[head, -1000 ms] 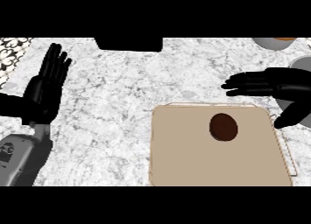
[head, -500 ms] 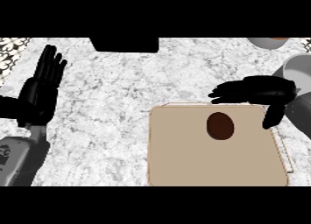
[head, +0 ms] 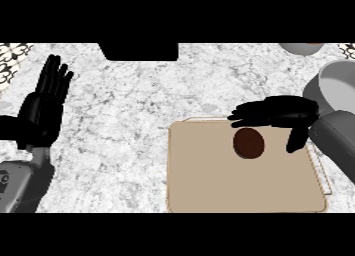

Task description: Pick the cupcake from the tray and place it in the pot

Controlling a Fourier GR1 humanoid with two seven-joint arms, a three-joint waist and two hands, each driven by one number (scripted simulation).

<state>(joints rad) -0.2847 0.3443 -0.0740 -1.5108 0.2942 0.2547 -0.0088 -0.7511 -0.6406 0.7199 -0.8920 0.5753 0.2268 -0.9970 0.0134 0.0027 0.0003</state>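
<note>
Speckled grey marble covers the table (head: 136, 125), where a tan tray (head: 243, 185) lies flat toward the near right. On the tray's far half, close to its back edge, sits the cupcake (head: 248, 143), seen from above as a dark brown oval, apart from the tray's rims. The grey pot (head: 342, 90) stands beyond the tray at the right edge of the view, partly cut off, with a small bowl (head: 304, 47) farther back at the top edge.

The right hand (head: 279, 114) hovers over the tray's back edge, just beyond the cupcake, its fingers spread and pointing left while the thumb hangs down beside the cake's right side. It holds nothing, and whether any part touches the cupcake cannot be told from above. The left hand (head: 43, 107) rests open at the left of the view, fingers up, well apart from the tray.

Judged by its look, the cupcake is light, soft and easily crushed or smeared on top. The safer hold would be low on its sides, fingers on one flank and thumb on the other, closing only enough to lift it. The pot lies near, so the carry is short.
</note>
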